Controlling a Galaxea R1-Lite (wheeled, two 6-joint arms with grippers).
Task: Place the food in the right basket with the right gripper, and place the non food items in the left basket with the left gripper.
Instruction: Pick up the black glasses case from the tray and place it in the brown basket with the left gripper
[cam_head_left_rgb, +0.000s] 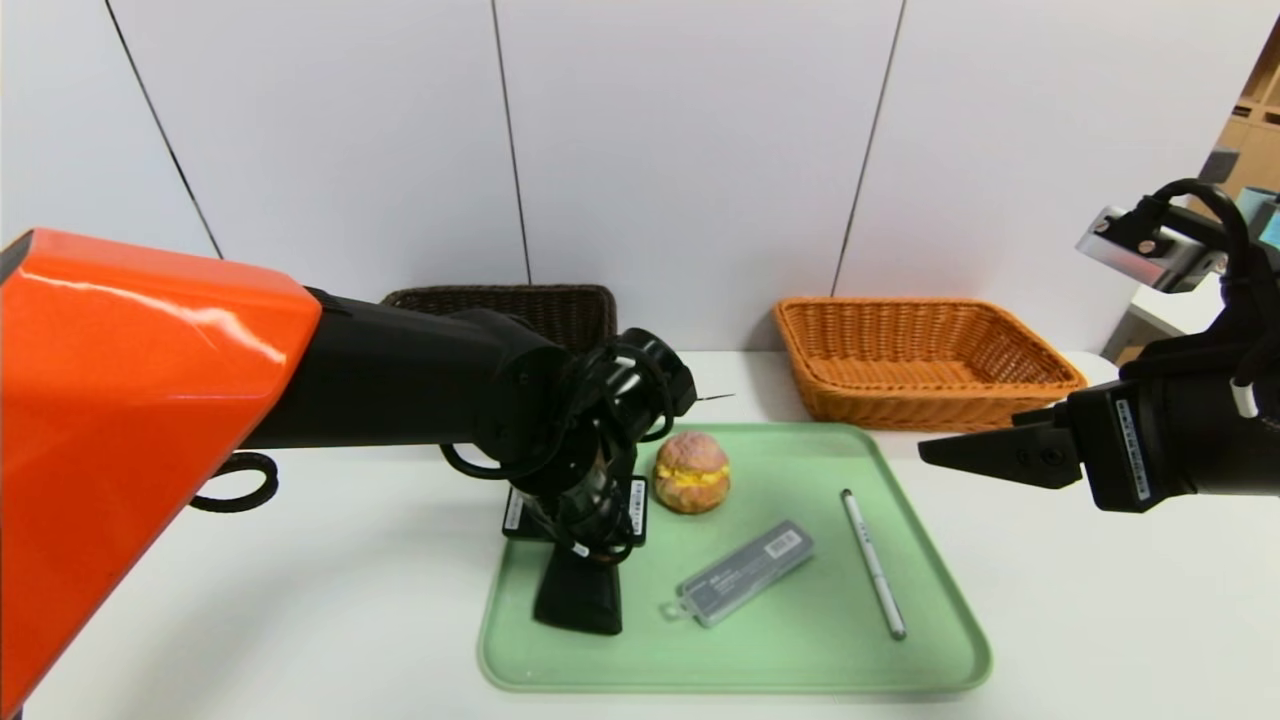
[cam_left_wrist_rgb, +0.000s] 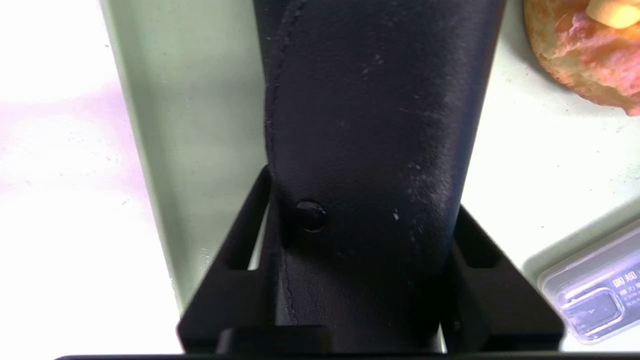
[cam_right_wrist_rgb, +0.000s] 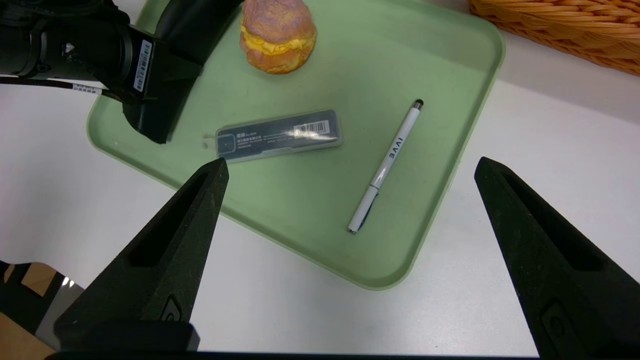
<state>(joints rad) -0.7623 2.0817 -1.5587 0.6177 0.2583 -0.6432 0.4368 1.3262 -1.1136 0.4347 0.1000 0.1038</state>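
Black cloth item: a folded black piece with a stitched seam and a snap stud lies on the green tray by its left edge, long axis running from the tray's near-left corner back toward the far left side; its near end shows below the left gripper in the head view.
Left gripper: down on the tray's left side, pointing steeply downward, one finger pressed to each long side of the black piece, so it is clamped across the piece's width.
Bun: the round bun with yellow filling sits at the middle of the tray's far part, just beside the left gripper, apart from the case.
Plastic case: the flat grey case with a barcode label lies in the tray's middle, long axis slanting from near-left to far-right, its tab end toward the near-left.
Pen: the white-silver pen lies toward the tray's right edge, roughly parallel to that edge, its dark tip pointing to the far side.
Right gripper: held above the table off the tray's right edge, pointing left and downward, fingers spread wide with nothing between them.
Left basket: dark brown wicker at the table's far edge, behind the left arm.
Right basket: orange wicker beyond the tray's far-right corner.
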